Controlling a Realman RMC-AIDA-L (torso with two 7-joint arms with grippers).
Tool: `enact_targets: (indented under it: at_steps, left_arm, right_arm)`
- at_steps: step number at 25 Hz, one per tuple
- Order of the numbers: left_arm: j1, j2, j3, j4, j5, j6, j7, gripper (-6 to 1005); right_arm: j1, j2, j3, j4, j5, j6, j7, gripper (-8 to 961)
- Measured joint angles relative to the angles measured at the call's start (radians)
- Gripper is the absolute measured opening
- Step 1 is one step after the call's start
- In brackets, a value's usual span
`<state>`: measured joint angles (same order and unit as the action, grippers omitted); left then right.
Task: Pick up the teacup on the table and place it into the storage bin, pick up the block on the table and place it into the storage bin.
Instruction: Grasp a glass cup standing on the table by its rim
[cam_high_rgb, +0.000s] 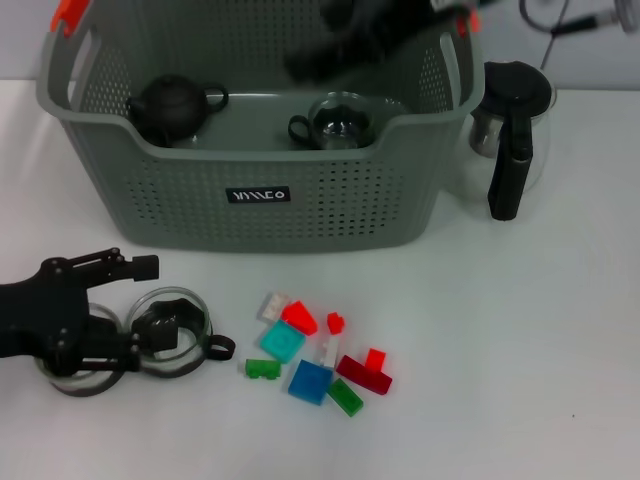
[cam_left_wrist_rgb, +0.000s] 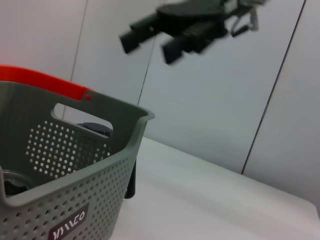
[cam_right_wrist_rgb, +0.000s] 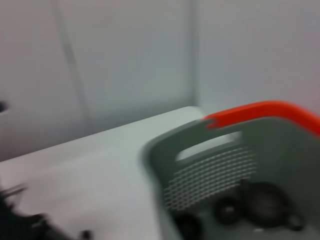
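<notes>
Head view showed the left gripper (cam_high_rgb: 135, 305) low before the storage bin (cam_high_rgb: 260, 200), jaws spread above a glass teacup (cam_high_rgb: 175, 332) on the table (cam_high_rgb: 520, 350). The right gripper (cam_high_rgb: 340, 45), blurred, hung above the storage bin; its jaws were open. Coloured blocks (cam_high_rgb: 315, 355) lay before the storage bin. Left wrist view showed the right gripper from below.
</notes>
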<state>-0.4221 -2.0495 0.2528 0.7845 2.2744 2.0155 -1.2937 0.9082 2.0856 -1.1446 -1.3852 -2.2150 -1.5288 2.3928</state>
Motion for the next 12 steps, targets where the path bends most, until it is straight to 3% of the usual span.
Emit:
enact_targets:
  at_steps: [12]
  left_arm:
    - [-0.013,0.010,-0.015,0.027,-0.002,0.038,-0.120,944]
  right_arm:
    - [-0.201,0.011,-0.038,-0.011,0.108,-0.153,-0.126,868]
